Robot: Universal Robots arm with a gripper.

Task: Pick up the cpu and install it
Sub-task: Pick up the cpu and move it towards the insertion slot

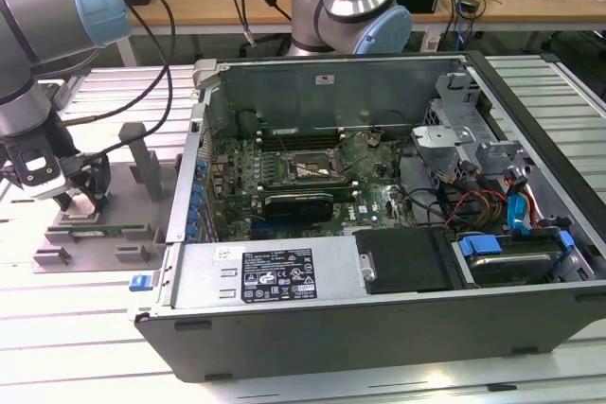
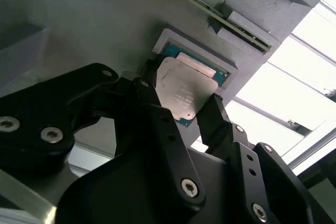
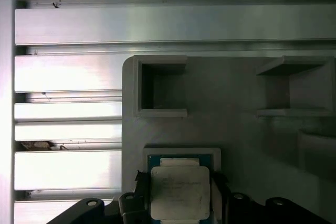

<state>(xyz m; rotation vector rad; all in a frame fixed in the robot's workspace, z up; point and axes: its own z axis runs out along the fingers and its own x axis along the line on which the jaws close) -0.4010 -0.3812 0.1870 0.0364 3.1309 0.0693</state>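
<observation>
The cpu [image 3: 180,192] lies flat in a shallow square recess [image 2: 223,66] near one edge of the grey tray [image 3: 236,93], directly between the tips of the gripper [image 2: 182,106]. It is a thin, almost square chip with no real long axis. Its top is a matte silvery plate with rounded corners and faint print, and a narrow rim of teal board shows around it. In both wrist views the black fingers [image 2: 147,95] stand at two opposite edges, with the gripper about half open around the chip. From these angles I cannot say for sure whether the chip has lifted off the recess floor or rests in it.

The tray is dull grey plastic with a moulded, slightly grainy surface. It carries open square pockets [image 3: 163,85] with raised walls close to the recess. It sits on a table [image 3: 68,30] of bright ribbed aluminium slats.

In the exterior view the gripper [image 1: 83,194] hangs low over the tray at the exterior view's left. The open computer case [image 1: 398,328] lies right beside the tray, toward the exterior view's right. Inside it, on the green motherboard [image 1: 227,186], the dark square socket [image 1: 308,169] sits just beyond the long black graphics card [image 1: 298,203].
</observation>
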